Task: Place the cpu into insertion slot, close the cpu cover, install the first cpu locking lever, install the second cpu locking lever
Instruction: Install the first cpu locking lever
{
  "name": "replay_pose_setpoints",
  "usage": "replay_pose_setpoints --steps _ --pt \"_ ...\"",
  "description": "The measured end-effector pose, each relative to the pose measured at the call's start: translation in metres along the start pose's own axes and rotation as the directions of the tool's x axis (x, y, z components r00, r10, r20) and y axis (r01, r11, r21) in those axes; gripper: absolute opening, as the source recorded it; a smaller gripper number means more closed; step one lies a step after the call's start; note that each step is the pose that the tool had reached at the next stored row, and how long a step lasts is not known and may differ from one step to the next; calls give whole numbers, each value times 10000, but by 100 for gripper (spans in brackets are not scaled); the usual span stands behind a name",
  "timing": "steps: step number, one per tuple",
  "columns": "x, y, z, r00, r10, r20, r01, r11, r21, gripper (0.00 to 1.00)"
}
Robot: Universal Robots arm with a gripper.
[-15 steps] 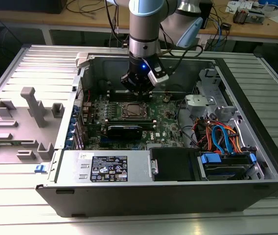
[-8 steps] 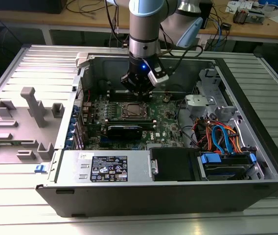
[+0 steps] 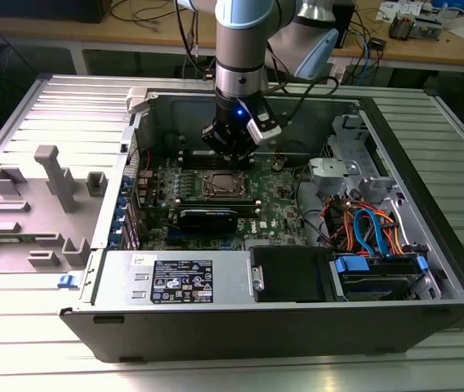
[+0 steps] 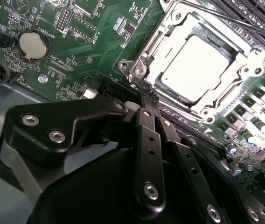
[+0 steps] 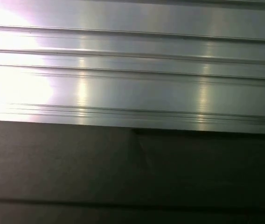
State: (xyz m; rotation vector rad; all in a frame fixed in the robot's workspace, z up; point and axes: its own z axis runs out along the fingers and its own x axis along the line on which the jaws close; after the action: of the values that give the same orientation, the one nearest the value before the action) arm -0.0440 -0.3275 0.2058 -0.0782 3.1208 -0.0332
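In the second wrist view, the gripper (image 4: 147, 95) has its two slim black fingers (image 4: 147, 140) drawn together until the tips meet; the jaws are clenched, with nothing visibly clamped between them. The tips stand at the corner of the insertion slot (image 4: 144, 70), beside a corner screw of its silver rim. Whether the tips press on the metal there cannot be told.

The cpu (image 4: 195, 67) lies flat inside the insertion slot, silver-grey top facing up. The cpu cover (image 4: 244, 70) lies down over it, its frame running around the chip's edge and its centre window leaving the chip top exposed. A thin metal locking lever (image 4: 226, 21) runs along the far side of the slot from the fingertips.

Away from the slot, on the green motherboard (image 4: 109, 28), a round coin cell battery (image 4: 32, 44) sits in its holder.

In the exterior view, the gripper (image 3: 234, 155) hangs from the arm (image 3: 240, 49) inside the open computer case (image 3: 428, 269), directly above the insertion slot (image 3: 224, 184). A black expansion card (image 3: 207, 216) lies just beside the slot on the near side. A grey fixture block (image 3: 48, 192) stands on the slatted table (image 3: 20, 343), outside the case toward the exterior view's left.
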Motion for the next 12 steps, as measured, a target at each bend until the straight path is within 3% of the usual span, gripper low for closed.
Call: replay_pose_setpoints --steps 12 --pt "1 -5 44 10000 -2 -6 2 10000 39 11"
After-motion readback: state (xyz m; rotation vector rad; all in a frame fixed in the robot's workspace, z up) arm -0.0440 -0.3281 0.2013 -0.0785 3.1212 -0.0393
